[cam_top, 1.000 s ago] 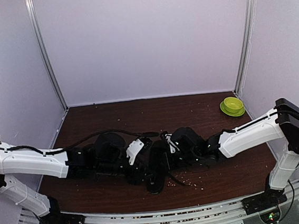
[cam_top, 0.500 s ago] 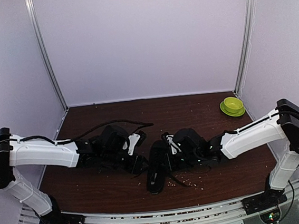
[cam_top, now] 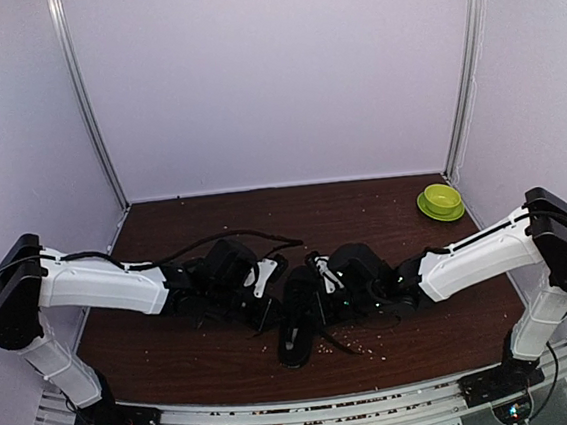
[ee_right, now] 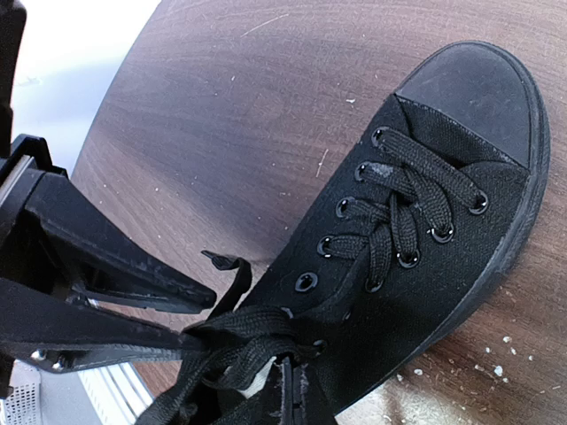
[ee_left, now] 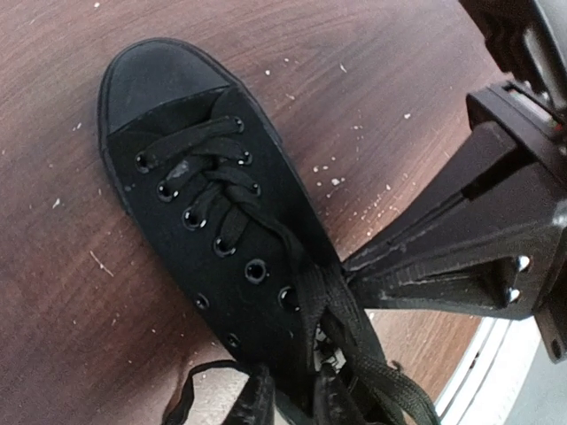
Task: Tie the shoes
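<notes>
One black low-top shoe (cam_top: 296, 324) lies between my two grippers, toe toward the back wall. In the left wrist view the shoe (ee_left: 204, 212) is laced partway and its upper eyelets are bare. My left gripper (ee_left: 292, 394) sits at the shoe's opening, its fingers closed around a black lace strand. My right gripper (ee_right: 291, 376) is shut, fingers pressed together on a lace at the tongue. From the right wrist view the left gripper's fingers (ee_right: 115, 266) converge on the lace bundle (ee_right: 230, 341). Seen from above, the left gripper (cam_top: 270, 296) and right gripper (cam_top: 316, 290) nearly meet.
A green bowl (cam_top: 440, 200) stands at the back right corner of the brown table (cam_top: 213, 214). Pale crumbs (cam_top: 354, 342) are scattered near the shoe. A loose lace end (ee_right: 232, 274) curls on the table beside the shoe. White walls enclose three sides.
My left arm has swung right and further onto the table toward the shoe's opening, and its jaws have closed from wide apart onto the lace. The right arm and shoe have stayed put.
</notes>
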